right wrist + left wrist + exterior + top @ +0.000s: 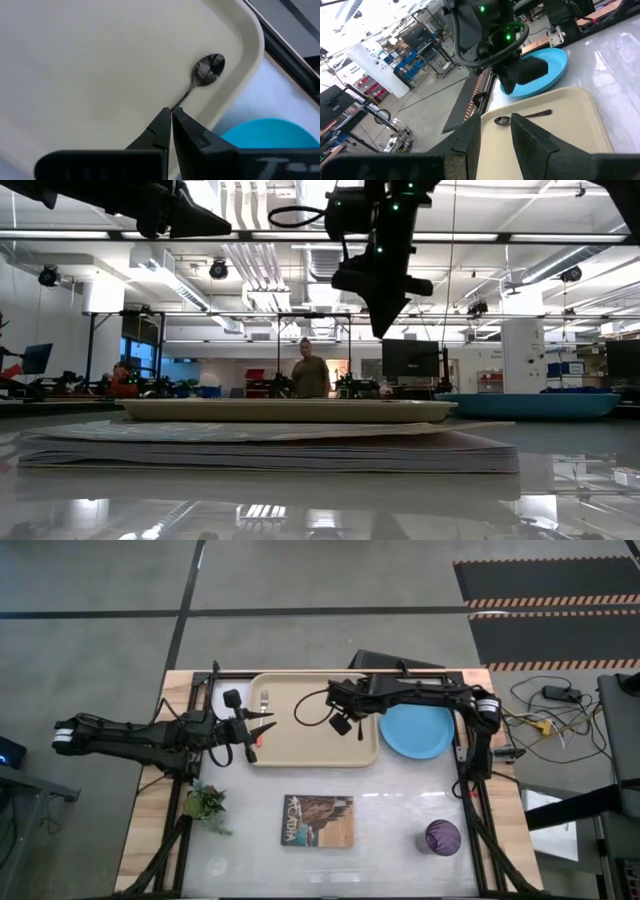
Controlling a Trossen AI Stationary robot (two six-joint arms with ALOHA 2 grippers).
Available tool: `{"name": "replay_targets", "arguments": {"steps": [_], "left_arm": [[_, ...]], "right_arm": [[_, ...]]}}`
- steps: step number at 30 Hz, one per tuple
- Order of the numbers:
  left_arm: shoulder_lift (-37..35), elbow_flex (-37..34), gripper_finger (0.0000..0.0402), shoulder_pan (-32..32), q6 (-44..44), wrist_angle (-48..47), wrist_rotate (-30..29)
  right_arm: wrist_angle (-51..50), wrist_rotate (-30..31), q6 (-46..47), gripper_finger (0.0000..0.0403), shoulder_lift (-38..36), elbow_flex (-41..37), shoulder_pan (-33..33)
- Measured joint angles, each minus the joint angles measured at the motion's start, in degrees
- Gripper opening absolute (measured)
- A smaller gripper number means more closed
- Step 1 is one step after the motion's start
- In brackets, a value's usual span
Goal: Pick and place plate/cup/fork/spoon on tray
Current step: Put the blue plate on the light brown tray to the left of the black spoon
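1. Workshop floor all around, grey concrete with striped mats, and a light wooden counter (150, 810) in the middle carrying everything.
2. Tray (300, 745) sits at the counter's far edge, about centre. It's the big beige one with a raised rim.
3. Plate (415, 730), light blue, lies just beside the tray's right edge, toward the counter's far right corner.
4. Book (318, 819) with a picture cover is nearer the front edge, roughly mid-counter.
5. Cup (442, 837), dark purple, stands near the front right corner, well apart from the tray.
6. Small plant (207, 803) sits by the left edge.
7. Right end effector (171, 116) hangs above the tray, fingers pinched together with nothing between them.
8. Left end effector (496, 131) is over the tray's left edge, fingers slightly apart and holding nothing.
9. Fork (265, 699) lies along the tray's left side, silver end showing.
10. Spoon (205, 74) lies flat on the tray near its right rim, next to the plate.
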Motion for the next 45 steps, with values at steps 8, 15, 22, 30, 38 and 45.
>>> {"name": "replay_targets", "arguments": {"steps": [8, 15, 22, 30, 38, 45], "left_arm": [[0.00, -0.01, 0.0090, 0.00, -0.08, 0.01, 0.00], [0.00, -0.01, 0.0090, 0.02, -0.15, -1.41, 0.00], [0.11, -0.01, 0.0090, 0.00, -0.15, -1.43, 0.01], [0.15, -0.01, 0.0090, 0.01, -0.13, -1.54, 0.01], [0.54, -0.01, 0.0090, 0.02, -0.03, -1.44, 0.00], [0.90, -0.01, 0.0090, 0.02, 0.02, -1.32, 0.00]], "right_arm": [[-6.83, -0.56, -0.02, 0.0009, -0.25, -1.62, 0.08], [-9.74, -3.38, -0.13, 0.0009, -1.42, -6.38, 0.08], [-9.45, -4.63, -0.75, 0.0009, -5.31, -13.87, 0.08], [-4.66, -5.05, -0.15, 0.0009, -12.35, -23.63, 0.10], [1.63, -8.46, -0.11, 0.0040, -18.03, -30.23, 0.19], [6.38, -9.09, -0.40, 0.0122, -20.63, -35.64, 0.19]]}}
